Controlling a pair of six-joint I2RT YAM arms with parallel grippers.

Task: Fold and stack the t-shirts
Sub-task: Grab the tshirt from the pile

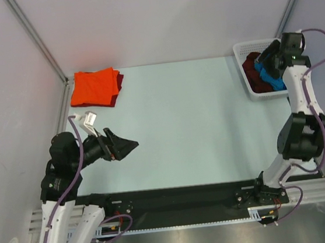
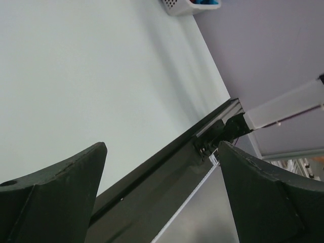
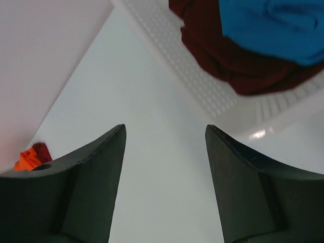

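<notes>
— What do we see at left?
— In the far-left corner of the worktop (image 1: 178,108), a folded orange t-shirt (image 1: 93,87) lies on a maroon t-shirt (image 1: 119,79). Nearer us, the left jaws hang released and empty.
— And right?
— A white basket (image 1: 245,47) holds a crumpled maroon shirt (image 1: 255,70) and a blue t-shirt (image 1: 270,77). The right jaws gape above them, grasping nothing.

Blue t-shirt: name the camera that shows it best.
Right wrist: the blue t-shirt fills the upper right, lying on maroon shirts in the basket. Top external shows a small, partly hidden patch; left wrist only a sliver.
</notes>
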